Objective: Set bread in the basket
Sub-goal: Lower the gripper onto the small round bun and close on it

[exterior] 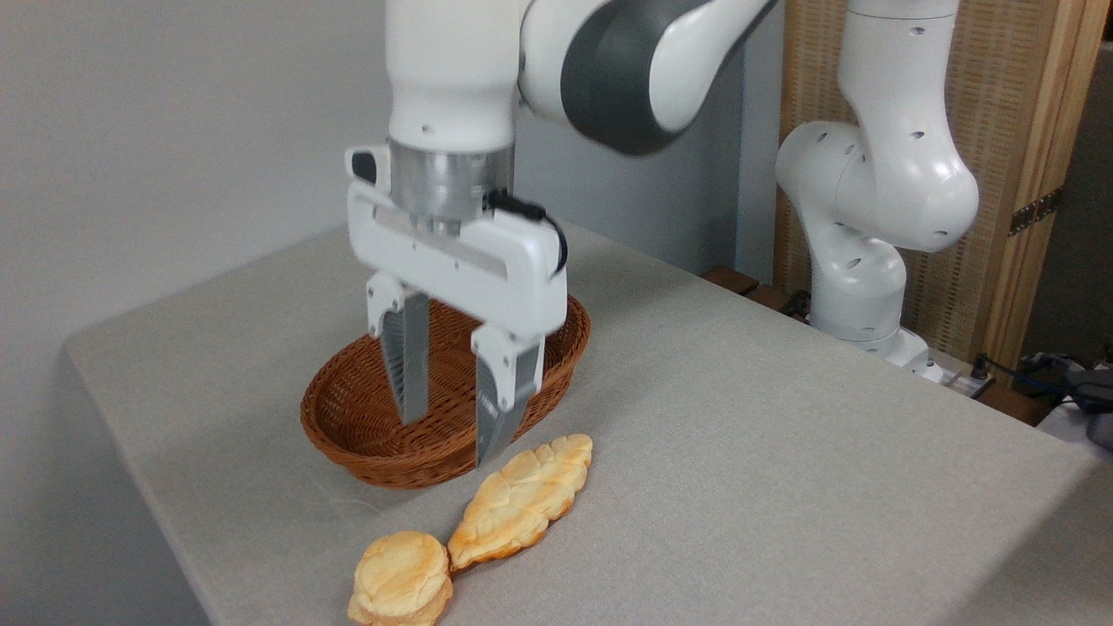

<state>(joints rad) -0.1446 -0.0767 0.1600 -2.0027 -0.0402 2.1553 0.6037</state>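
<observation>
A gray table (739,452) fills most of the view. On the left part of it sits the brown woven basket (348,417). It is oval, with low sides, and nothing can be seen inside it.

Just in front of the basket, near the table's front edge, lies the bread (401,579). It is a small round yellow bun with a lumpy top. It is on the table, not in the basket. Its right side touches the tip of a longer loaf (522,500) shaped like a leaf, which lies slanted beside the basket.

Above the basket hangs the claw (450,436), pointing down. Its two fingers (406,369) are spread apart with a clear gap, and they hold nothing. The tips are over the basket's front rim, above the loaf's far end.

At the right stands the white robot arm (878,191).
</observation>
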